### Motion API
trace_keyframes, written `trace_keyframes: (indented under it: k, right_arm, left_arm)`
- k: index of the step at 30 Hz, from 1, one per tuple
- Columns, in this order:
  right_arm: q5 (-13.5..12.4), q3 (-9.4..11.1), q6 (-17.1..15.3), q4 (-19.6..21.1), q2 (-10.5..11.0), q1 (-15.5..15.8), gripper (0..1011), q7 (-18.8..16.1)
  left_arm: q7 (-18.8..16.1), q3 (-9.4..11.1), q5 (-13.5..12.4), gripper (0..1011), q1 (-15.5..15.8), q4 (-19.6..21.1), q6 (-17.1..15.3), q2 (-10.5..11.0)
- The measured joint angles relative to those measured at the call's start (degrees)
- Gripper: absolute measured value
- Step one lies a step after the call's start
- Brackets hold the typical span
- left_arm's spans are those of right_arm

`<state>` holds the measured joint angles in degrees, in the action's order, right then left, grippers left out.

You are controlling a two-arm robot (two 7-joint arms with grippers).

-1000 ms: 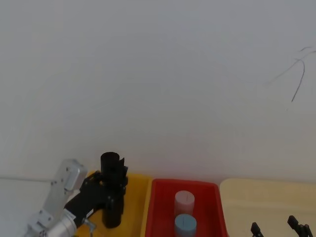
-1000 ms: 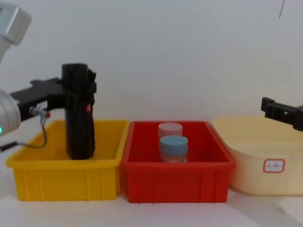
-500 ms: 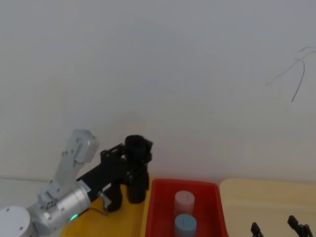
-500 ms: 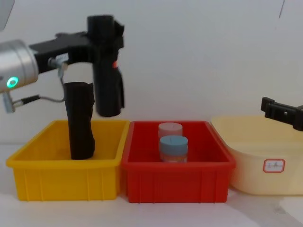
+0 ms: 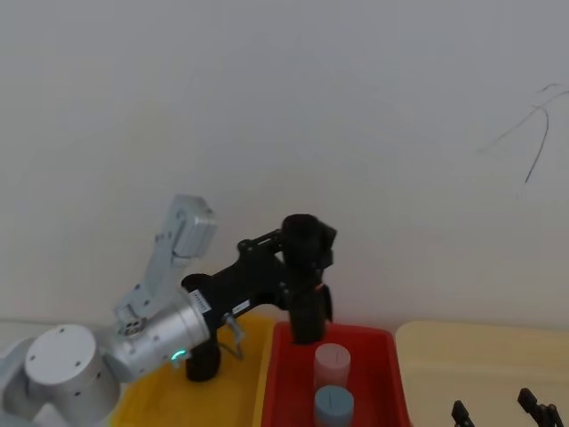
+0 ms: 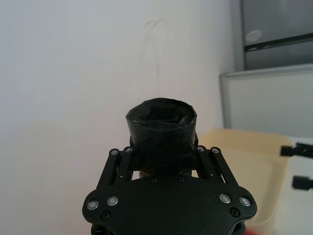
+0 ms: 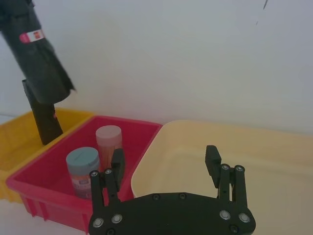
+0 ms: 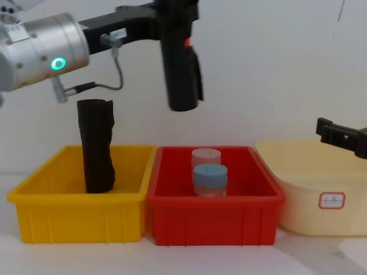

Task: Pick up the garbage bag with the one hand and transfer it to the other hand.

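Above middle bin (image 8: 215,201) with jars (image 8: 209,172), garbage bag (image 8: 180,63).

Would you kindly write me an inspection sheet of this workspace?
Surface: white table carrying three containers in a row.
Job's things: tall black rolled-plastic garbage bag with red mark, upright in the air above the red plastic bin's left end.
Clutter: second black roll standing in yellow plastic bin; pink-lidded jar and blue-lidded jar in the red bin; cream tub at right.
Pincers: left pincer shut on the garbage bag near its top; right pincer open, above the cream tub.
Cables: grey cable looping beside the left wrist.
Surroundings: white wall with a thin dark mark.
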<state>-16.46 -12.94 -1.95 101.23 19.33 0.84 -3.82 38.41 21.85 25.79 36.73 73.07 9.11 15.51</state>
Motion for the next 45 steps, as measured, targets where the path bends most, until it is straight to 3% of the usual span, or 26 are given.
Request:
trace_keyframes:
  k: [23,31,45]
  right_arm:
    - [1.5,0.8,-0.3,-0.1,-1.2,-0.2,1000,1.8]
    - [3.0,0.3,-0.2,-0.4,-1.5,-0.5,1000,1.9]
    - [8.3,-1.8,2.1,-2.0,-1.6,-1.8,1000,2.5]
  left_arm:
    - [18.4,5.0,9.0,503,11.8,-21.5,6.8,-12.2]
    - [20.2,6.2,10.4,503,12.5,-24.9,7.1,-14.4]
    - [20.2,7.7,11.0,503,12.1,-26.0,6.9,-15.4]
